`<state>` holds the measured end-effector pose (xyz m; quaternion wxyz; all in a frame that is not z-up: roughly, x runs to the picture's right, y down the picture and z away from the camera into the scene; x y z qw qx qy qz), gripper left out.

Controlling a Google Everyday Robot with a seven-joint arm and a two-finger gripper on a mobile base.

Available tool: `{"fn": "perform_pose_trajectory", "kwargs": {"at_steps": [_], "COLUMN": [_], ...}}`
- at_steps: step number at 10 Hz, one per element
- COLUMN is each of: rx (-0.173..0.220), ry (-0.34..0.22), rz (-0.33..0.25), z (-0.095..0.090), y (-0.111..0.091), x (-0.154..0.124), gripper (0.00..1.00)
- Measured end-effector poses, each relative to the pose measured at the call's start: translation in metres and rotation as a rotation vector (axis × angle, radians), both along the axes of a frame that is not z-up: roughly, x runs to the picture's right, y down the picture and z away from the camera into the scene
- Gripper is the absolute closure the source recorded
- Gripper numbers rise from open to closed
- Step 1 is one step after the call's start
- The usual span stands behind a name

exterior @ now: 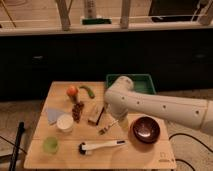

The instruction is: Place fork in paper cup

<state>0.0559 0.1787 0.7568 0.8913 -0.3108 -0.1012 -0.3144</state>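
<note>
The slim silvery fork [109, 126] lies on the wooden table [150, 155] near its middle, tilted, tines toward the front left. The white paper cup [65, 122] stands upright to the left of it, apart from the fork. My white arm [150, 105] reaches in from the right. The gripper [103, 115] at its end is low over the table, just above the fork's upper end and next to a tan bar [94, 114]. The arm hides most of it.
A white-handled brush with a black head [102, 146] lies in front of the fork. A dark red-brown bowl [145, 129] sits at the right, a green cup [50, 145] at the front left. A green tray [131, 81], an orange [72, 91], a green pepper [88, 91], a brown snack [77, 111] and a blue napkin [53, 115] lie further back.
</note>
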Motion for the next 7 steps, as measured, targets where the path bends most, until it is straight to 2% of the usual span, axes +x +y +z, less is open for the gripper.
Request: {"fn": "perform_pose_trajectory", "kwargs": {"at_steps": [4,7], "rx": [-0.007,-0.027], "ry": [0.050,0.088], "rz": [0.013,0.024], "z": [0.021,0.048], "y": [0.010,0.024], "x": [-0.010,-0.003], "gripper": [0.20,0.20]}}
